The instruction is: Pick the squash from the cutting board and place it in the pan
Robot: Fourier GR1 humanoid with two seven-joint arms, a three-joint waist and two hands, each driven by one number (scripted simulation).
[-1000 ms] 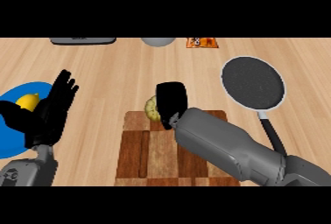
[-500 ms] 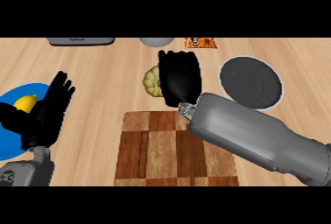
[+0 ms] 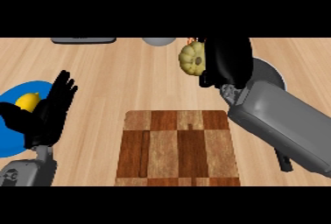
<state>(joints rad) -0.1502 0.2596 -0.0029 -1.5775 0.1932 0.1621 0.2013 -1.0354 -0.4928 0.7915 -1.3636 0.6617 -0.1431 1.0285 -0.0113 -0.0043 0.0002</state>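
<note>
likely stiff, ribbed and bulky, the squash sits gripped at its side in the right hand, fingers curled around it.

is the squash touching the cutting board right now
Apart. The head view shows the squash held by the right hand, with bare counter between it and the cutting board.

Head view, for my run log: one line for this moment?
right hand holds squash | beside pan | cutting board bare | left hand resting
</note>
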